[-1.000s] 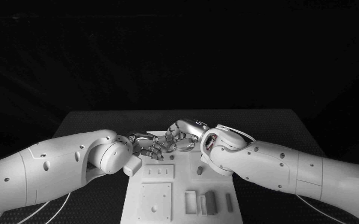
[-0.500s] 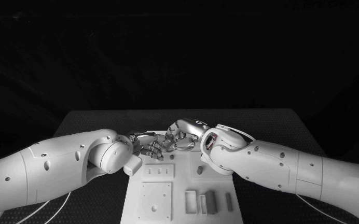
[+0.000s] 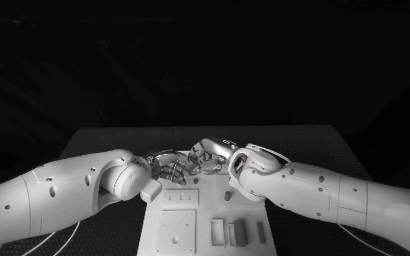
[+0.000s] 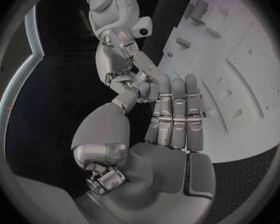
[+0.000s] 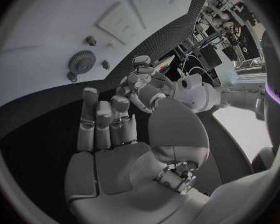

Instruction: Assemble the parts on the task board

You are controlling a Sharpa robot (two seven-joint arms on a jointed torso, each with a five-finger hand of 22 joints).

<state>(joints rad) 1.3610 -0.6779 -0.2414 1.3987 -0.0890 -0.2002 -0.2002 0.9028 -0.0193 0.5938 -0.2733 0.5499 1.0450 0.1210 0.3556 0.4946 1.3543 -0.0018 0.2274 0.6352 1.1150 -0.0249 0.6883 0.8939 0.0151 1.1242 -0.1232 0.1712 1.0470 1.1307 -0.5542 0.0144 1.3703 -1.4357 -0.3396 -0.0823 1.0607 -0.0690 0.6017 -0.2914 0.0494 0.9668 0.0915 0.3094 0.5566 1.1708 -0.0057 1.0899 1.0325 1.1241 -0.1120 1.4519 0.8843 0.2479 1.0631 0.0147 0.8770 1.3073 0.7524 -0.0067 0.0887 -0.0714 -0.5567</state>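
We see the left hand (image 3: 173, 167) come in over the far end of the task board (image 3: 205, 220), its fingers (image 4: 175, 115) lying straight and close together in the left wrist view, apart from the thumb; we can make out nothing between them, so we read the hand as released. Just beside it, over the far end of the board, the right hand (image 3: 214, 152) meets it, fingertip to fingertip or nearly so (we cannot tell whether they touch). In the right wrist view its fingers (image 5: 102, 122) also stand straight, with the thumb set apart and nothing visible in the grasp. The white board lies in the middle of the dark tabletop (image 3: 316, 143). On it we see a plate with three small slots (image 3: 181, 197), a larger plate with a hole (image 3: 177, 230) nearer the robot, a small dark peg (image 3: 227, 195) to the right of the slots, and a row of upright bars (image 3: 238, 231) at the near-right. The right wrist view also shows a round toothed part (image 5: 82, 60) on the board.
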